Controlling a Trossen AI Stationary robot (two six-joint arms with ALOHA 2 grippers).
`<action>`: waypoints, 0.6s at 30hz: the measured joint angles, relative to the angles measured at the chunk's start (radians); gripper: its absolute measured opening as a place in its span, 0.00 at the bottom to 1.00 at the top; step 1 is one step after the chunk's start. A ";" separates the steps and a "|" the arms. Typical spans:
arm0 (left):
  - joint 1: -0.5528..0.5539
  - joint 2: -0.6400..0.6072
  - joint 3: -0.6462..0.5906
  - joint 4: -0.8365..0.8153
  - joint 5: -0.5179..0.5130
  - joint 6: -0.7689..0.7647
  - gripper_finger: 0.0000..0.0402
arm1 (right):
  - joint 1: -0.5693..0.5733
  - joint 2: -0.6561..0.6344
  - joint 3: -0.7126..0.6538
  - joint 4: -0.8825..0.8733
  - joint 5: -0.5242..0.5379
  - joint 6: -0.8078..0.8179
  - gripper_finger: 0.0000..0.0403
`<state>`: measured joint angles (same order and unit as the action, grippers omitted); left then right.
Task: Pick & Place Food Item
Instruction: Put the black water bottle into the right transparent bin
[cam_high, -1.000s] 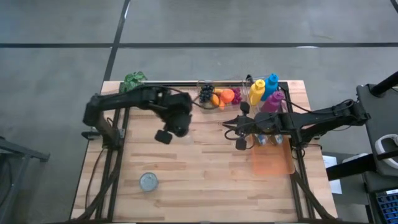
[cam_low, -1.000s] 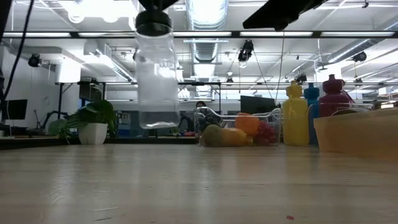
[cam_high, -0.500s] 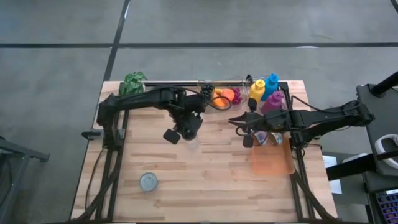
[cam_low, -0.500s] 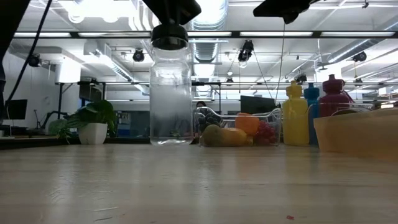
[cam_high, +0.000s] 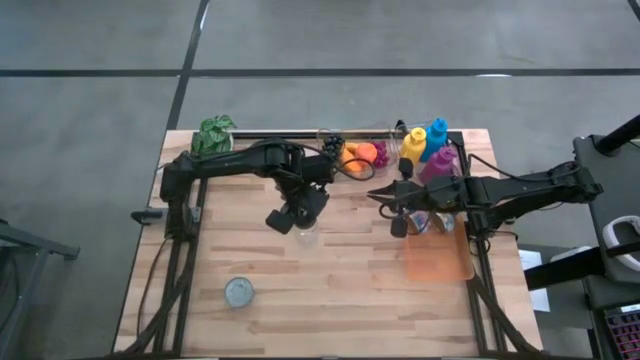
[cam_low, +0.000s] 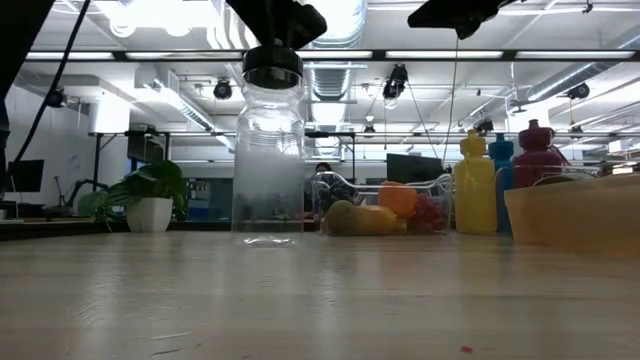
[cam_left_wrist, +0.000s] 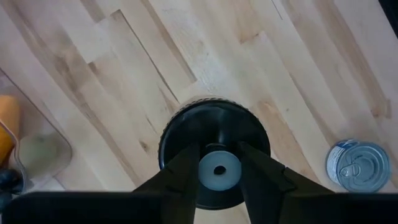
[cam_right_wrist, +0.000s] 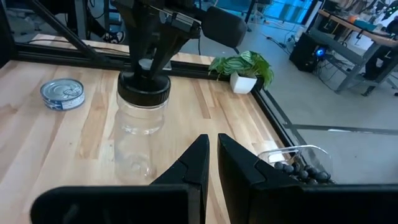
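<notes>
A clear jar (cam_low: 268, 150) with a black lid (cam_left_wrist: 214, 127) stands upright with its base on the wooden table, near the middle. My left gripper (cam_left_wrist: 217, 149) is straight above it, pointing down, opening around the white knob in the lid's centre. In the high view the gripper (cam_high: 300, 213) hides most of the jar (cam_high: 307, 238). My right gripper (cam_high: 374, 194) hovers shut to the jar's right, above the table, with nothing in it; its wrist view shows the jar (cam_right_wrist: 140, 124) ahead of it. My left gripper has the white knob (cam_left_wrist: 219, 169) at the centre of the jar's lid between its two fingers (cam_left_wrist: 186, 171), one on each side. The fingers come from above, pointing down. The jar stands upright with its base on the table.
A wire basket of fruit (cam_high: 355, 157) and coloured bottles (cam_high: 425, 145) stand at the far edge. An orange bin (cam_high: 437, 258) sits at the right. A tin can (cam_high: 239, 292) lies near the front left, and a potted plant (cam_high: 215, 130) is at the far left corner.
My left gripper has carried the jar toward the table's right and down; the jar, first hanging clear, now stands on the table. My right gripper has drawn back a little toward the right.
</notes>
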<state>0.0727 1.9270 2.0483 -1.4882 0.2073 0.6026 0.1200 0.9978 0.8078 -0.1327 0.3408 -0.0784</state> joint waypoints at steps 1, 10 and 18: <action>0.000 0.000 0.000 0.000 0.000 -0.002 0.27 | 0.000 0.000 0.000 0.001 0.000 0.000 0.07; 0.000 0.000 0.000 0.003 0.000 -0.024 0.34 | 0.000 0.000 0.000 0.002 0.000 0.023 0.07; -0.001 -0.018 0.001 0.006 -0.067 -0.011 0.39 | 0.000 0.000 0.000 0.003 0.000 0.023 0.07</action>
<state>0.0719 1.9092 2.0495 -1.4826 0.1400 0.5917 0.1200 0.9977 0.8078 -0.1299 0.3408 -0.0555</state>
